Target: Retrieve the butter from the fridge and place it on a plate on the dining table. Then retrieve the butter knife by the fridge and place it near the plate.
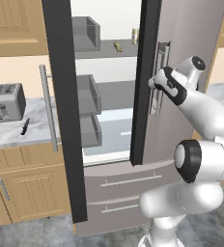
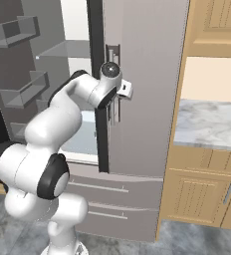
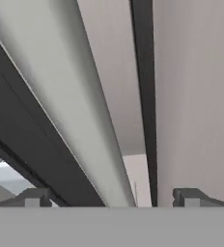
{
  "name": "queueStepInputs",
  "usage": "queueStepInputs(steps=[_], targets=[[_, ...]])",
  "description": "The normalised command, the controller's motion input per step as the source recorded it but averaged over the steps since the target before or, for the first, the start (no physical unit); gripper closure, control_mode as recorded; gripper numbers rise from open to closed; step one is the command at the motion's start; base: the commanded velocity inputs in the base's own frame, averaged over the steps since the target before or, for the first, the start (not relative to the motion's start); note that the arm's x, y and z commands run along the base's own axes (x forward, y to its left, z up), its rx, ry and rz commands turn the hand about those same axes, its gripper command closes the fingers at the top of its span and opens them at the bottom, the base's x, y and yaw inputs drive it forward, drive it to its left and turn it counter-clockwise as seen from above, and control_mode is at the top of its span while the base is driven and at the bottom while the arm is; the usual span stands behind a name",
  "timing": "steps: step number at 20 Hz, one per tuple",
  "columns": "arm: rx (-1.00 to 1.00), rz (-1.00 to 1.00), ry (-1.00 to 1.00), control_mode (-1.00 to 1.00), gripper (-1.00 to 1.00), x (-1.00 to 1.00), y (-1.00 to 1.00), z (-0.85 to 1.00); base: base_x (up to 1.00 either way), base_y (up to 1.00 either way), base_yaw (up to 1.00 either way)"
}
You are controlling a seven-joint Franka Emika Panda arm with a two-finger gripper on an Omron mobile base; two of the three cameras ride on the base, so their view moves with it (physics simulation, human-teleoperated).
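Opening stage: fridge (image 1: 191, 43), left door swung wide, right door barely ajar.
Right door handle (image 1: 162, 77): runs between the spread fingers of the gripper (image 3: 111, 198), which are not clenched on it; a pull begun now may slip off.
Shelf: butter (image 1: 118, 46) lies beside a pale can (image 1: 133, 35), easily toppled during a reach.
Counter: butter knife (image 1: 25, 126) near toaster (image 1: 5, 102), untouched.

A kitchen — fridge (image 1: 191, 29), toaster (image 1: 5, 102), marble counter (image 2: 207, 124), wooden cabinets (image 1: 29, 185).
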Motion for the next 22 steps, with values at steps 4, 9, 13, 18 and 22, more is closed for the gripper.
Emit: queueStepInputs(steps=[4, 9, 13, 18, 22], targets=[[0.0, 0.0, -0.08, -1.0, -1.0, 0.67, 0.0, -0.3, 0.0, 0.0, 0.0], [0.0, 0.0, 0.0, -1.0, -1.0, 0.76, 0.0, -0.13, 0.0, 0.0, 0.0], [0.0, 0.0, 0.02, -1.0, 1.0, 0.4, 0.0, -0.12, 0.0, 0.0, 0.0], [0.0, 0.0, 0.07, -1.0, 1.0, 0.11, -0.09, 0.0, 0.0, 0.0, 0.0], [0.0, 0.0, 0.09, -1.0, 1.0, -0.05, -0.55, 0.0, 0.0, 0.0, 0.0]])
